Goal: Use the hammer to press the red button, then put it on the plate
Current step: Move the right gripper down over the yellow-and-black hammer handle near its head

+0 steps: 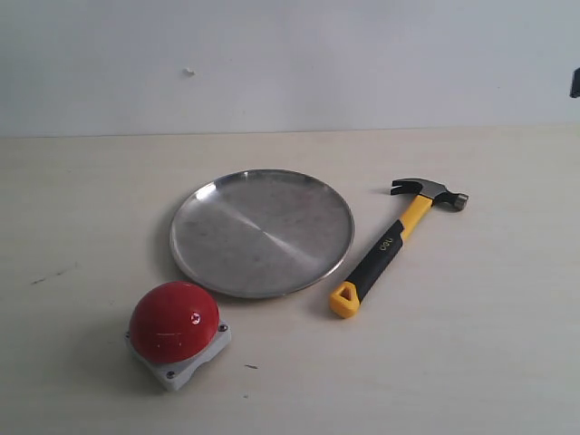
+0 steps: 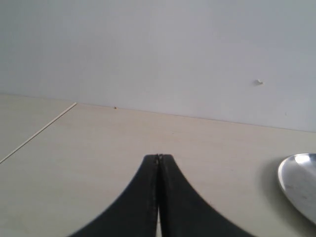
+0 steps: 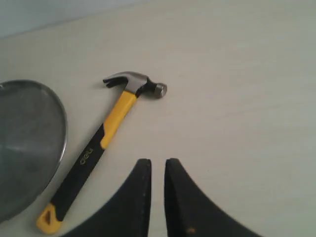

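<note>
The hammer point(image 1: 399, 237) has a yellow and black handle and a steel claw head. It lies flat on the table just right of the plate point(image 1: 263, 234), head pointing to the back. The red button point(image 1: 174, 319) on its grey base stands in front of the plate, to the left. Neither gripper's fingers show in the exterior view. My right gripper point(image 3: 158, 162) hovers off the hammer point(image 3: 106, 136), beside its handle, with a narrow gap between the fingers and nothing in it. My left gripper point(image 2: 158, 157) is shut on nothing, over bare table left of the plate point(image 2: 301, 182).
A pale wall runs along the back of the light wooden table point(image 1: 489, 362). A dark bit of arm hardware point(image 1: 575, 83) shows at the exterior view's right edge. The plate's rim point(image 3: 61, 128) lies close beside the hammer handle.
</note>
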